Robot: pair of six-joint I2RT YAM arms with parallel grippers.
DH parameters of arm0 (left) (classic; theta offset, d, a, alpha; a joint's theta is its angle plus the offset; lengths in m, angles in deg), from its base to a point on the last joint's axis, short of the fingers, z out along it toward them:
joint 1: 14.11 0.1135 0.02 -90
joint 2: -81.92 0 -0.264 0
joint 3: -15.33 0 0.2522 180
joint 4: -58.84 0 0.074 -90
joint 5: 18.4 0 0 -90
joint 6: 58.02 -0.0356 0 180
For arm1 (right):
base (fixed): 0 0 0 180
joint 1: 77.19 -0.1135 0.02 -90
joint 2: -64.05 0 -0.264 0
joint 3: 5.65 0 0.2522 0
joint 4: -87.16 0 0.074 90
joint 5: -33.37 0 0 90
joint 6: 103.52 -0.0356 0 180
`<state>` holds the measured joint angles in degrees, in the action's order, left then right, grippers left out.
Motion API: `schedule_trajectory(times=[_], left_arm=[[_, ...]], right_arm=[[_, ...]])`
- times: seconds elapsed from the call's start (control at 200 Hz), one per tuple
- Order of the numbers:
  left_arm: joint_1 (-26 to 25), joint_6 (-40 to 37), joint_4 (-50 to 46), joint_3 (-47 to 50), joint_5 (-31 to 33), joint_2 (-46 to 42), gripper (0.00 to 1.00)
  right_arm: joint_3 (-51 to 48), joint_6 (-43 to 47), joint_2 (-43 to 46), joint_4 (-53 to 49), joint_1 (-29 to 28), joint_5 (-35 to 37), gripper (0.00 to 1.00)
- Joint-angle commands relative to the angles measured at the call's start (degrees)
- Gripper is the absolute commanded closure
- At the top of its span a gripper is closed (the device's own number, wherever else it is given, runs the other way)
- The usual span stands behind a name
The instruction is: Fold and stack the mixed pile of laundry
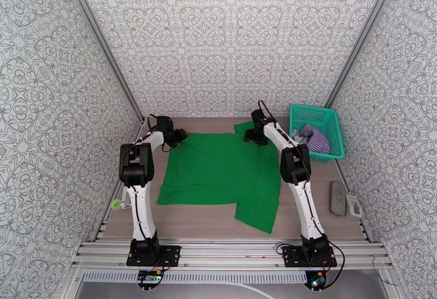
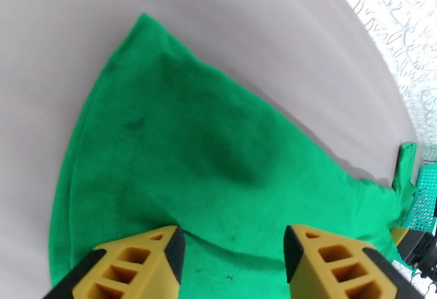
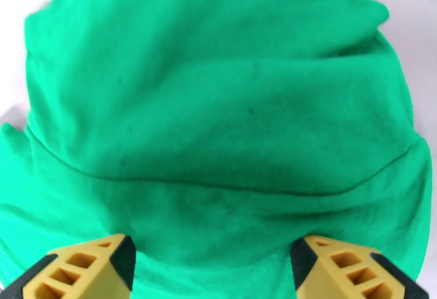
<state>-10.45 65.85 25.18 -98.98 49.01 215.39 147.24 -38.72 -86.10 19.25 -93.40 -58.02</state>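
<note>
The green T-shirt (image 1: 218, 171) lies spread nearly flat across the middle of the table, one sleeve hanging toward the near edge. My left gripper (image 1: 177, 137) hovers at its far left corner. In the left wrist view that gripper (image 2: 232, 256) is open, with the shirt (image 2: 180, 147) below the yellow fingers. My right gripper (image 1: 255, 135) is at the shirt's far right corner. It is also open in its wrist view (image 3: 213, 264), just above rumpled green cloth (image 3: 218, 103). The purple-and-white striped top (image 1: 314, 137) lies bunched inside the basket.
A teal mesh basket (image 1: 329, 113) stands at the far right of the table, and its corner (image 2: 425, 196) shows in the left wrist view. A grey block (image 1: 337, 197) and a white object (image 1: 354, 205) lie at the right edge. A small green item (image 1: 116, 204) hangs off the left rail.
</note>
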Motion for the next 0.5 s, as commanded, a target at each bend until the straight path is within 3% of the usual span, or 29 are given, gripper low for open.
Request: schedule_trajectory(times=[0.0,0.11,0.34,0.495], left_arm=[[0.7,-2.0,0.7,-1.2,-2.4,1.8,0.41],[0.6,-5.9,-0.7,-0.9,-2.0,-3.3,0.35],[0.0,-11.3,-5.7,12.9,3.2,-22.8,0.33],[-1.6,-12.8,-7.3,26.0,2.4,-32.5,0.36]], right_arm=[[6.2,1.2,-3.4,-3.1,1.0,-3.0,0.20],[2.6,2.0,2.8,-2.0,0.9,-3.5,0.20],[-32.3,2.9,31.6,9.5,-1.2,-3.0,0.21],[-52.8,1.6,46.1,10.8,-5.3,-2.9,0.32]])
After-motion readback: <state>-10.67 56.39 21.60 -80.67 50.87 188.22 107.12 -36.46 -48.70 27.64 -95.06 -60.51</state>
